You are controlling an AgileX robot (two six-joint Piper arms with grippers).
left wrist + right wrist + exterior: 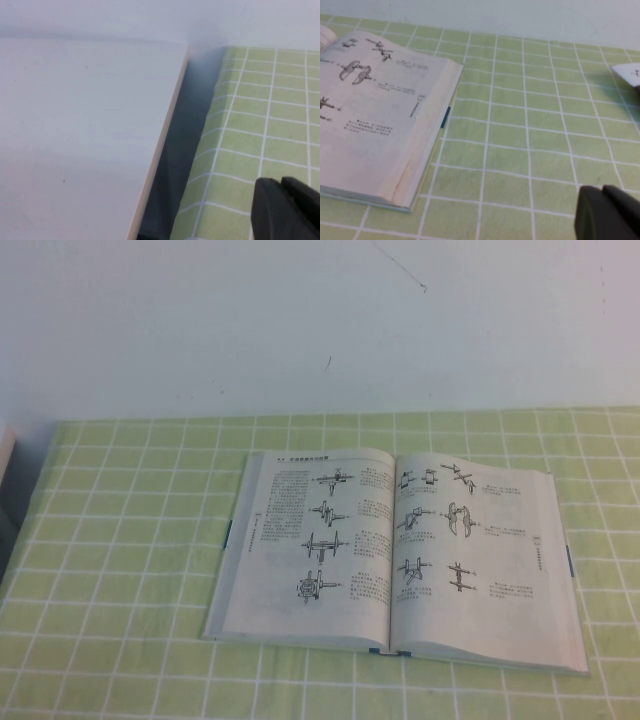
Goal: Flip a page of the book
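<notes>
Looks like staged test bench, lab-style setup, not lived-in room. Desk [120, 540] covered in green cloth with white grid lines, pushed against plain white wall [300, 320]. Wall bare, few faint scuff marks. Book [400, 550] lies open at mechanical line drawings, technical reading. White panel [80, 135] stands just beside cloth edge, dark gap between. Small white printed item [627, 74] at far edge of cloth, too cropped to identify. No household clutter visible.

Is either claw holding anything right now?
Nothing. The left claw and right claw are shut and empty.
</notes>
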